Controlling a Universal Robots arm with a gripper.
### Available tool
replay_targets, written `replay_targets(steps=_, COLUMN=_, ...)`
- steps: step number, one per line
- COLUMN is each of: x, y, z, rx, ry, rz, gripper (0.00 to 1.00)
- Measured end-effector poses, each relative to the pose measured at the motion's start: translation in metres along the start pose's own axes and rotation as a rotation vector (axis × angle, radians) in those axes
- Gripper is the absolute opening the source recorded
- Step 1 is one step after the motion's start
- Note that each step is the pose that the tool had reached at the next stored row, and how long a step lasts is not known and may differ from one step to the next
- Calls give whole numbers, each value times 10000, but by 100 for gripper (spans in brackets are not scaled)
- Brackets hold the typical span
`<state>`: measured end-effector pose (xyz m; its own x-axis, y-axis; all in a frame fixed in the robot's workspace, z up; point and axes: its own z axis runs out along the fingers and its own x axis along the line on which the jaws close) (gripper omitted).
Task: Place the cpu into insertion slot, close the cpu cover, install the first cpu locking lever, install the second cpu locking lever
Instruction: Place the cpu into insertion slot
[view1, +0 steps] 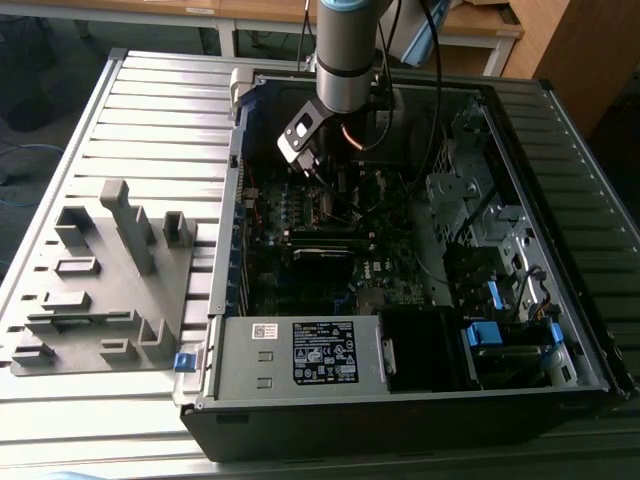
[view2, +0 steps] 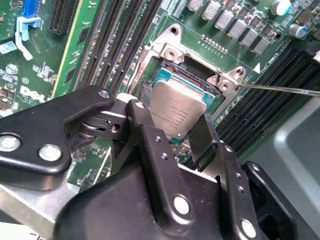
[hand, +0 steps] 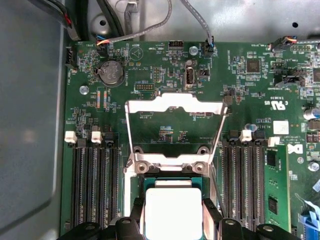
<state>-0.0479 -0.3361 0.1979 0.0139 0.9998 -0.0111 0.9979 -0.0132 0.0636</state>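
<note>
The cpu (view2: 176, 119), its grey-silver top facing up, is sitting squarely over the insertion slot (view2: 192, 72), and whether it is fully seated there cannot be told. The gripper (view2: 175, 107) is pinching it, the two black fingers (view2: 144, 107) pressing against opposite edges of the chip; the first wrist view is showing the same grip, with the pale cpu (hand: 172, 216) lying between the finger pads. Just beyond the slot, the cpu cover (hand: 175, 102) is standing swung back on its hinge, its big window framing the green circuit board (hand: 165, 65) behind it. A thin silver lever rod (view2: 285, 90) is sticking out from one corner of the socket rim. Long black memory slots (hand: 95, 185) are flanking the socket on both sides, and a coin battery (hand: 111, 74) is lying further off on the board. In the exterior view, the arm (view1: 345, 60) is reaching down from the upper middle of the frame into the open computer case (view1: 300, 355), while a grey fixture tray (view1: 100, 280) is resting on the slatted table (view1: 150, 110) at the exterior view's left.
</note>
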Motion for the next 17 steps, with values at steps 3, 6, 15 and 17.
replay_targets(steps=3, x=1, y=-5, z=7, rx=-2, ry=5, rz=4, gripper=54)
replay_targets(steps=6, x=2, y=-8, z=9, rx=0, ry=5, rz=1, gripper=54)
replay_targets(steps=15, x=2, y=-26, z=26, rx=-1, ry=5, rz=1, gripper=54)
replay_targets(steps=17, x=2, y=-26, z=27, rx=-1, ry=7, rz=1, gripper=54)
